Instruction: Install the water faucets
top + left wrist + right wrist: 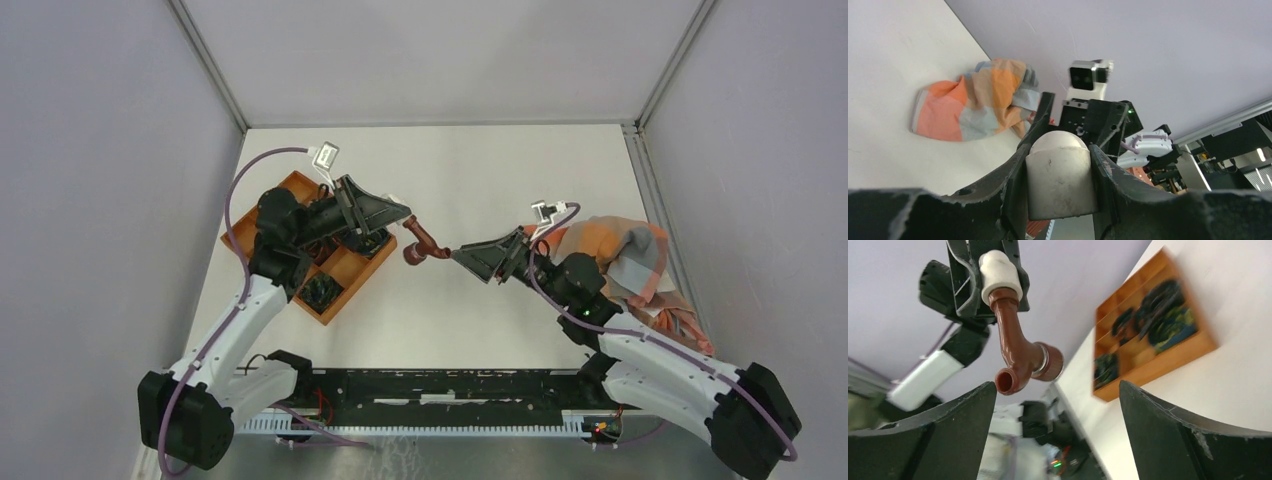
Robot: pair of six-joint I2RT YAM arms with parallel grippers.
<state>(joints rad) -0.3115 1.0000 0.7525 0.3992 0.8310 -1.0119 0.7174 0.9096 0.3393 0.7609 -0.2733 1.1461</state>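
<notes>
The water faucet [420,243] is a dark reddish-brown bent tap held in the air above the table's middle. My left gripper [405,215] is shut on its pale end fitting [1060,175]. In the right wrist view the tap [1015,347] hangs from that fitting [999,272], its open spout and silvery knob ring pointing towards my right gripper [1058,390]. My right gripper [455,255] is open and empty, its fingertips just short of the tap's spout end, not touching it.
An orange-brown compartment tray [345,275] with dark parts sits at the left under the left arm; it also shows in the right wrist view [1168,352]. An orange, grey and white cloth [630,265] lies crumpled at the right, seen too in the left wrist view [978,100].
</notes>
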